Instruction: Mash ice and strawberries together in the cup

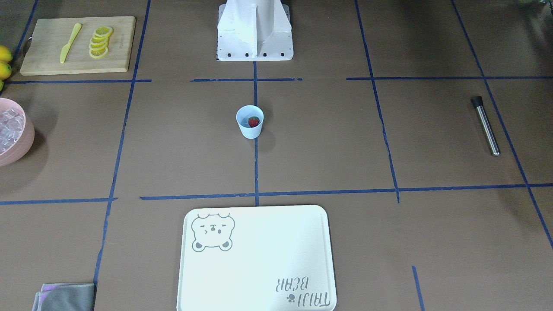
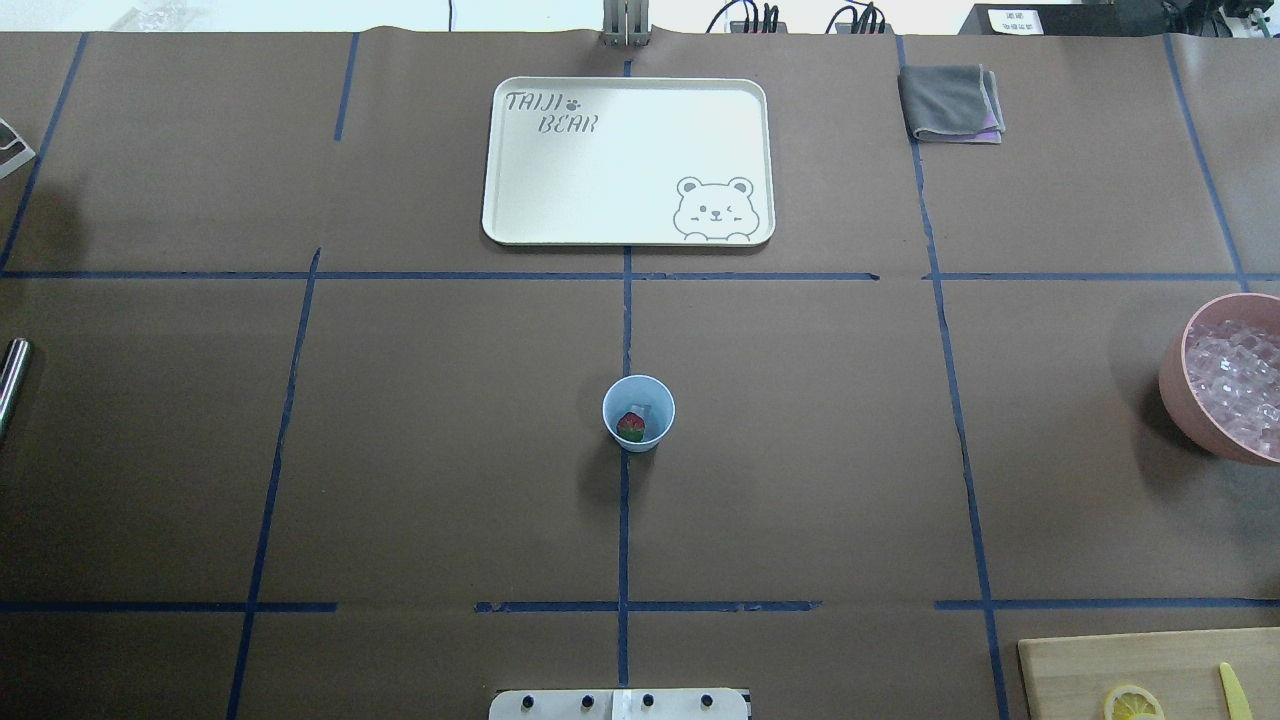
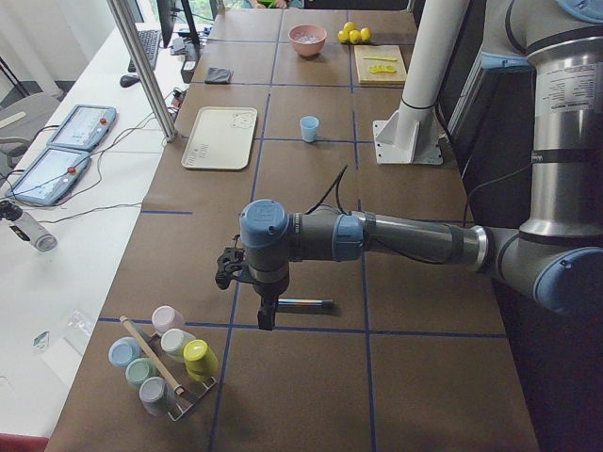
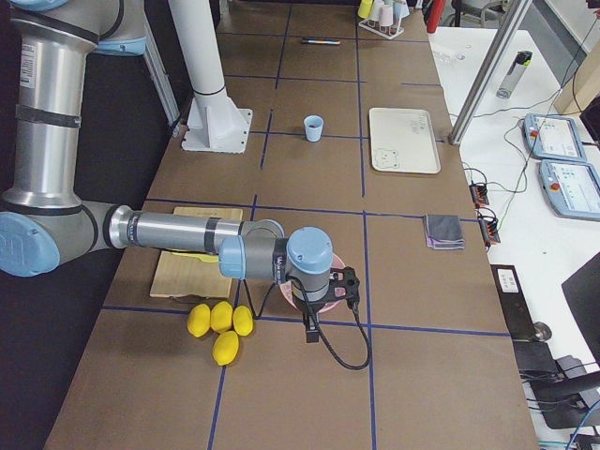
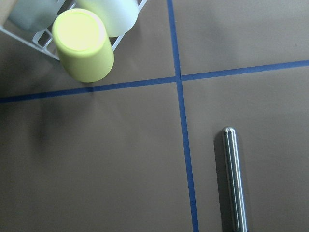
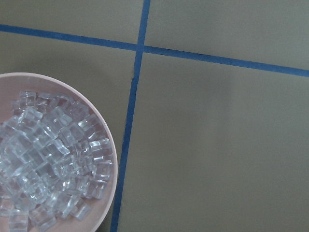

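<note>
The light blue cup stands upright at the table's centre, on the blue tape line. A red strawberry with a green top lies inside it; in the front-facing view the strawberry shows against the wall of the cup. Ice fills a pink bowl at the robot's right. My right gripper hangs over that bowl, and I cannot tell if it is open. My left gripper hangs by a steel muddler; its state cannot be told either.
A white bear tray lies beyond the cup, with a grey cloth to its right. A wooden board holds lemon slices and a yellow knife. Whole lemons lie near the bowl. A rack of cups stands by the muddler.
</note>
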You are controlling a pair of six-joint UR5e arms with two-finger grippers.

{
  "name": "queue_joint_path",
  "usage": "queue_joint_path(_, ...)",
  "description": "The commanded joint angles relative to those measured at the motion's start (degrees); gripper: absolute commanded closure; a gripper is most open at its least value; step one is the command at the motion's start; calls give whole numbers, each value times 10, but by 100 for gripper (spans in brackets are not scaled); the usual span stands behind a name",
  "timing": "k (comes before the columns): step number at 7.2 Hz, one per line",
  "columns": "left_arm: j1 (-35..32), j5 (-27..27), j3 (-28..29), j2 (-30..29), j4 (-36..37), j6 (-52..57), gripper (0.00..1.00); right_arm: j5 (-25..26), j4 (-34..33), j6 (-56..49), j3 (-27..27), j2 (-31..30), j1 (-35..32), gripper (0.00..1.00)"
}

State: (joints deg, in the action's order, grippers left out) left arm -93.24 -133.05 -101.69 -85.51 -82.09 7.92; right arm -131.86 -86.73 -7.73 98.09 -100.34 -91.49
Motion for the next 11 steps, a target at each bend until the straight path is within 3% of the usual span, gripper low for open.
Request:
queue_joint_path(1,-3,-6,17,0,-4,1,0,0,0,1,0,0,0,0)
queue_joint_path(11,-2,-30,42,22,-5,5,0,-2,0,2,-1,0,0,0)
